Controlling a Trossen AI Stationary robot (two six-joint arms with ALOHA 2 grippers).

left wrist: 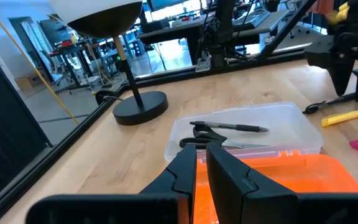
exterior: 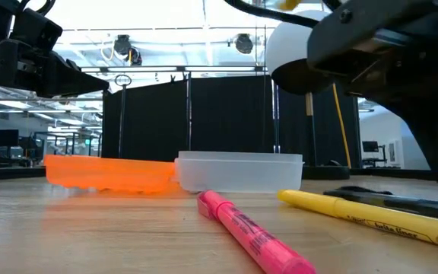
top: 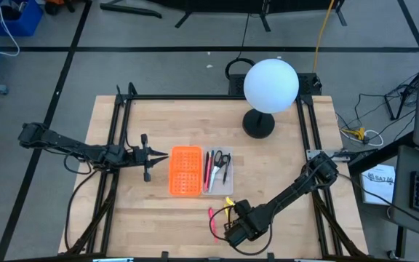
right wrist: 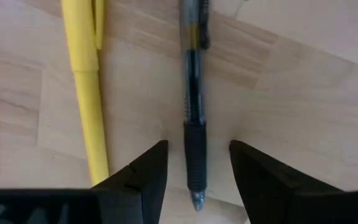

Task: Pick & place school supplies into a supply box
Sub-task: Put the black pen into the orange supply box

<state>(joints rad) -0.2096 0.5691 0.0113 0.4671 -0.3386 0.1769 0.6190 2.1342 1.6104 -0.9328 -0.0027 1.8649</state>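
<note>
Closest to the low camera lies a fat pink highlighter (exterior: 253,232) on the pale wooden surface (exterior: 90,236), with a yellow highlighter (exterior: 371,218) just beside it; both are outside the box, so they are work left to do. A dark, clear-barrelled pen (right wrist: 192,112) lies next to the yellow one. The right pincer (right wrist: 194,171) hangs directly over that pen, its fingers spread apart with the rubber grip showing between them, squared up along the barrel, which looks like preparation for a straight pinch.

The shallow clear plastic supply box (top: 228,175) sits mid-surface, joined to an orange perforated panel (top: 185,171). Inside it are black-handled scissors (top: 222,162), a red pen and a dark pen.

The left pincer (top: 163,154) waits just beside the orange panel, fingers nearly together and holding nothing, seemingly kept clear of the right arm. A white globe lamp on a black base (top: 269,87) stands at the far edge.
</note>
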